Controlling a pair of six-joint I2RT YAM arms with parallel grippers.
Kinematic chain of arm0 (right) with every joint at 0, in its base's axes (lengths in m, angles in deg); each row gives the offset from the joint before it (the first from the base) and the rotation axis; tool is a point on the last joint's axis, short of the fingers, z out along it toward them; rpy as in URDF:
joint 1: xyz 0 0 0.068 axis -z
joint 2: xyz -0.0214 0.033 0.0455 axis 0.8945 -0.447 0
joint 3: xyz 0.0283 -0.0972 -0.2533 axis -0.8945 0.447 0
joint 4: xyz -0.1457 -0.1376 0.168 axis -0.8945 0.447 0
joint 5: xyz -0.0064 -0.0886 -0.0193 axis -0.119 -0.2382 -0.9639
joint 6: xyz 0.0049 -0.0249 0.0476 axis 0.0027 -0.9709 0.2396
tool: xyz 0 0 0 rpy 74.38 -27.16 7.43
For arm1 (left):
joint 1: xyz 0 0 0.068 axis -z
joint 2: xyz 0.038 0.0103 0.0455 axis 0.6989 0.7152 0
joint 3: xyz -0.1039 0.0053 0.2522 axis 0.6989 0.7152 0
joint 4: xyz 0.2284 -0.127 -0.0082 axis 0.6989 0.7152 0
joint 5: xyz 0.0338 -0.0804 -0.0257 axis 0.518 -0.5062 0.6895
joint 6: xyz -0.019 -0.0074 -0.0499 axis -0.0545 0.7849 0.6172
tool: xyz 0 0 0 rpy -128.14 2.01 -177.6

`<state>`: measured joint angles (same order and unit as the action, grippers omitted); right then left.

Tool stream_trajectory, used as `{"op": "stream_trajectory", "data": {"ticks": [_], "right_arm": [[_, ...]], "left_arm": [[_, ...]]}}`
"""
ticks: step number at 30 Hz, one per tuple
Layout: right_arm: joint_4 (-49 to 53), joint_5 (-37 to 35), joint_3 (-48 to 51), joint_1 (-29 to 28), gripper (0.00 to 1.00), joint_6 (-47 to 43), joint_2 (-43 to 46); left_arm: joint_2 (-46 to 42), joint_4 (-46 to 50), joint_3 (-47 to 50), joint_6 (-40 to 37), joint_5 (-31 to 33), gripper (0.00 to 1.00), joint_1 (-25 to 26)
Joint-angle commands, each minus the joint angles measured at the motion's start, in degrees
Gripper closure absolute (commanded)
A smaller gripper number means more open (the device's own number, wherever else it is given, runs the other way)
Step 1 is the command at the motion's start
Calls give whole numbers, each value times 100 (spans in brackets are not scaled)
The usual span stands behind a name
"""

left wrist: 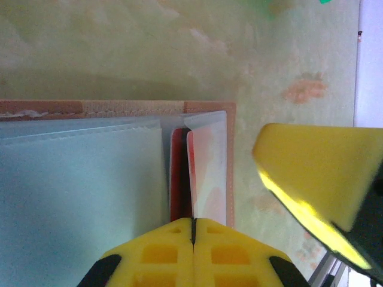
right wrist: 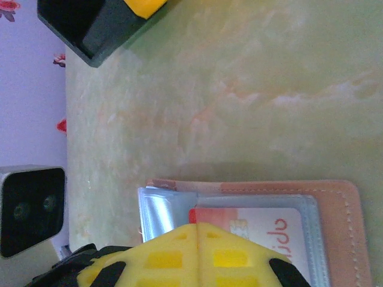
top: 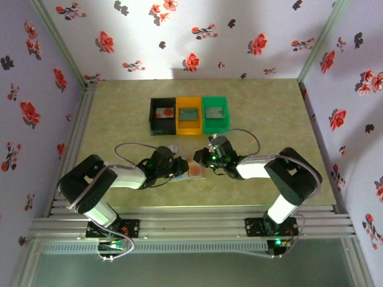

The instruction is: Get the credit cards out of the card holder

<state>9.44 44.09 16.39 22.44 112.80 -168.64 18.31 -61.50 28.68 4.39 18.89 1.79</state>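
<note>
**Grippers.** The left gripper (left wrist: 192, 224) has its jaws closed flush. It appears to pinch an inner leaf at the near edge of the card holder (left wrist: 78, 179). The holder lies open on the table (top: 269, 119) between the two arms, in front of the bins. The right gripper (right wrist: 196, 230) has its fingers pressed together at the mouth of a clear pocket. A white card with red print (right wrist: 251, 230) sits in that pocket. Whether the card itself is pinched cannot be told.

**Progress.** Judged well advanced but not complete. Three credit cards are out, one lying flat in each bin:
- black bin (top: 152, 116): card (top: 163, 112)
- orange bin (top: 189, 128): card (top: 189, 112)
- green bin (top: 215, 127): card (top: 213, 111)

At least one card is left to extract. The other pockets cannot be checked.

**Count.**
- Grippers: two.
- Card holders: one.
- Bins: three.
- Cards: three removed, at least one inside.
</note>
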Motion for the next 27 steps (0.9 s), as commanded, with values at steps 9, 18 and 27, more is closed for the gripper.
{"op": "stream_trajectory", "data": {"ticks": [9,18,27], "right_arm": [[-610,-522,608,-146,98,285,-427],[-591,-693,785,-88,98,293,-460],[-622,-512,803,21,98,248,-373]], "left_arm": [[-101,125,-138,-170,-52,100,-47],[-412,232,8,-202,-7,100,-159],[-680,248,173,-227,-78,100,-352]]}}
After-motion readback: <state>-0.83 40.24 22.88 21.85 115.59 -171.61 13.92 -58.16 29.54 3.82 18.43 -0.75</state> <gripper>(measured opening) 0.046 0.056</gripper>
